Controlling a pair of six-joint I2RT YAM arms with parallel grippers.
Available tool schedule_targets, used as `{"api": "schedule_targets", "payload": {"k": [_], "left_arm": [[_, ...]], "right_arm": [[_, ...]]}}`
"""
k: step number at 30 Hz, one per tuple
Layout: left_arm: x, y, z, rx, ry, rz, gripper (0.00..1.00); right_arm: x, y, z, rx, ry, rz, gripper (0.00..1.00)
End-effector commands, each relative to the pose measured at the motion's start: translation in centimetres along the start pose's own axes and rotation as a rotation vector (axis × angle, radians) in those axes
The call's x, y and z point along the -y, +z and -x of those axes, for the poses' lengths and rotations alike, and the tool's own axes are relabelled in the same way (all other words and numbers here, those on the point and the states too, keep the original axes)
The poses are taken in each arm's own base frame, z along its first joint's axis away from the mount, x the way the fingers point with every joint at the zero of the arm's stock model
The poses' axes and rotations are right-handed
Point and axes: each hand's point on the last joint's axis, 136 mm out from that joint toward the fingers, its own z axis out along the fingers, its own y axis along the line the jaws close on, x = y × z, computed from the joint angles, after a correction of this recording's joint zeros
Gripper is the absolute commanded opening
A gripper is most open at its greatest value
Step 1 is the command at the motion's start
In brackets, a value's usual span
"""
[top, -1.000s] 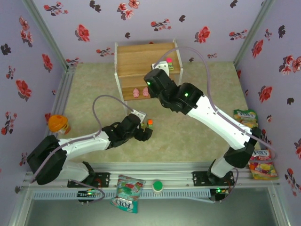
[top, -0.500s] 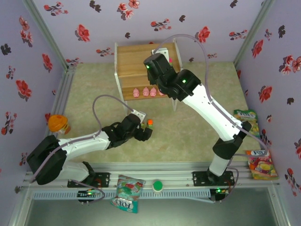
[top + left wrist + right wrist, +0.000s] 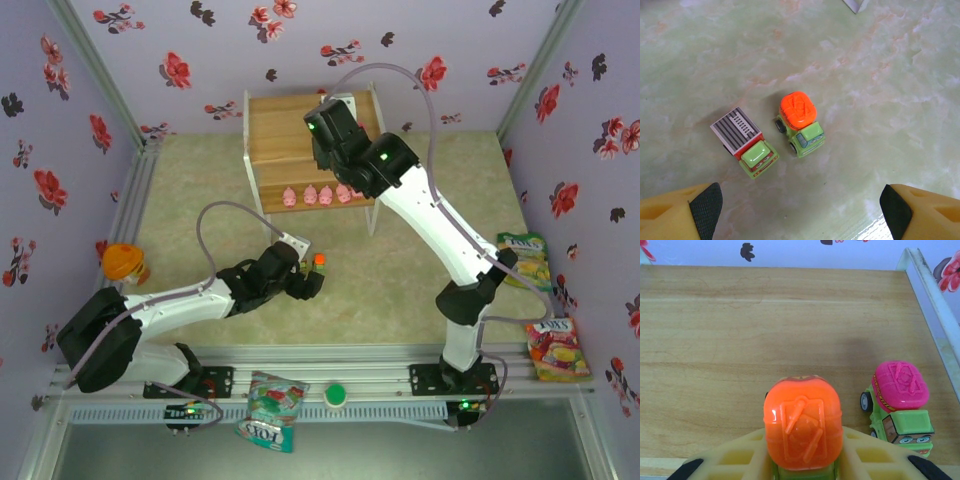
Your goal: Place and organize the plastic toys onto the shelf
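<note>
Over the shelf (image 3: 280,130) at 12 o'clock on the table, the right gripper (image 3: 805,467) clamps its yellow fingers on an orange-domed car (image 3: 802,427) above the top board, with a pink-topped car (image 3: 899,400) parked just beside it at 3 o'clock. A row of pink pigs (image 3: 322,195) lines the lower tier's front edge. Near the table's centre, the left gripper (image 3: 800,210) hovers with fingers spread wide over an orange-drum mixer truck (image 3: 799,122) and, at its 8 o'clock, a striped-bed truck (image 3: 745,142).
</note>
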Motion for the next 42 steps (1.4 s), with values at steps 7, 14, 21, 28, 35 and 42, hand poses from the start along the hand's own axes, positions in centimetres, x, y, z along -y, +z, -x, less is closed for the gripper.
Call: {"api": "schedule_targets", "payload": {"k": [7, 14, 21, 28, 35, 42], "left_arm": [[0.0, -0.3, 0.2, 0.019, 0.019, 0.004, 0.87], [0.0, -0.3, 0.1, 0.016, 0.020, 0.009, 0.87], [0.0, -0.4, 0.2, 0.018, 0.019, 0.008, 0.87], [-0.1, -0.4, 0.3, 0.020, 0.020, 0.010, 0.87], [-0.1, -0.5, 0.2, 0.019, 0.021, 0.010, 0.87], [-0.1, -0.5, 0.2, 0.018, 0.021, 0.010, 0.87]], "right_arm": [[0.2, 0.8, 0.3, -0.013, -0.009, 0.011, 0.33], [0.1, 1.3, 0.0, -0.027, -0.017, 0.004, 0.34], [0.5, 1.8, -0.2, -0.036, -0.013, -0.007, 0.34], [0.9, 2.2, -0.6, -0.049, -0.011, -0.025, 0.34], [1.1, 2.2, -1.0, -0.056, -0.011, -0.033, 0.35], [1.4, 2.4, -1.4, -0.064, -0.008, -0.042, 0.35]]}}
